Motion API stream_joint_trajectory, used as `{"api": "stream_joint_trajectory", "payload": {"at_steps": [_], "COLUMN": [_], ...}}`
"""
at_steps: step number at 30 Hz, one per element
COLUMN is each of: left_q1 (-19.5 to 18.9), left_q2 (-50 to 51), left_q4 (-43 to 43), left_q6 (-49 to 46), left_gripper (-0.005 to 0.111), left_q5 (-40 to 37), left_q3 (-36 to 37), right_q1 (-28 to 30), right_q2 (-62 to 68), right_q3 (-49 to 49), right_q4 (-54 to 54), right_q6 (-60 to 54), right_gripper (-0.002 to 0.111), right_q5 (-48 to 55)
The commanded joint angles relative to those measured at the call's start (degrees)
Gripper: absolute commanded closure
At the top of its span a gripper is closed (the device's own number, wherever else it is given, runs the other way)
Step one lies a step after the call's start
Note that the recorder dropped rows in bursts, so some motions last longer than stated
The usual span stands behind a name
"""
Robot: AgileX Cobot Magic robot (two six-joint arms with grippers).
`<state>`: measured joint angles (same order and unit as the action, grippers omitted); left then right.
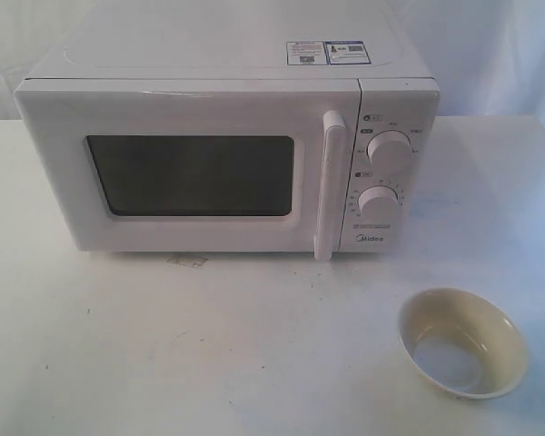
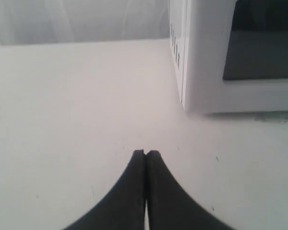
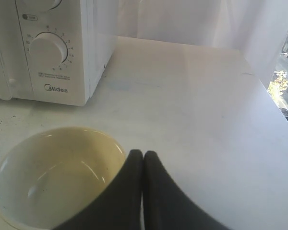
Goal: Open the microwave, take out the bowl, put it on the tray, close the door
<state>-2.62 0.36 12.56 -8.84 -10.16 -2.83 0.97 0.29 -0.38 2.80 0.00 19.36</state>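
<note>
The white microwave (image 1: 227,154) stands at the back of the table, its door (image 1: 191,173) shut, with the dark window and the vertical bar handle (image 1: 329,186) facing front. The cream bowl (image 1: 463,342) sits on the bare table in front of the control panel, at the front right. In the right wrist view the bowl (image 3: 57,175) lies just beside my right gripper (image 3: 143,154), which is shut and holds nothing. My left gripper (image 2: 146,154) is shut over bare table near the microwave's left front corner (image 2: 230,57). Neither gripper shows in the exterior view. No tray is in view.
The two round knobs (image 1: 388,150) sit on the control panel right of the handle. The table's right edge (image 3: 273,105) runs close beyond the bowl, with a window behind it. White curtain hangs behind the microwave.
</note>
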Motion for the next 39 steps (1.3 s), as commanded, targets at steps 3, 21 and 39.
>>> {"api": "stream_joint_trajectory", "payload": {"at_steps": [3,21,39], "left_q1": [-0.20,-0.20,-0.20], "left_q2": [-0.36,-0.36,-0.36], "left_q4": [-3.25,-4.45,-4.45], "left_q6": [4.61,11.63,11.63], "left_gripper": [0.107,0.107,0.107], "left_q5": [-3.32,-2.92,-2.67], "left_q3": [2.83,2.83,2.83], "right_q1": [0.24,0.24,0.24], "right_q2": [-0.29,-0.29,-0.29], "right_q3": [0.38,0.38,0.38], "right_q4": [0.01,0.01,0.01], "right_q6": [0.00,0.00,0.00], "right_gripper": [0.108,0.108,0.108], "right_q5": [-0.16,-0.16,-0.16]}}
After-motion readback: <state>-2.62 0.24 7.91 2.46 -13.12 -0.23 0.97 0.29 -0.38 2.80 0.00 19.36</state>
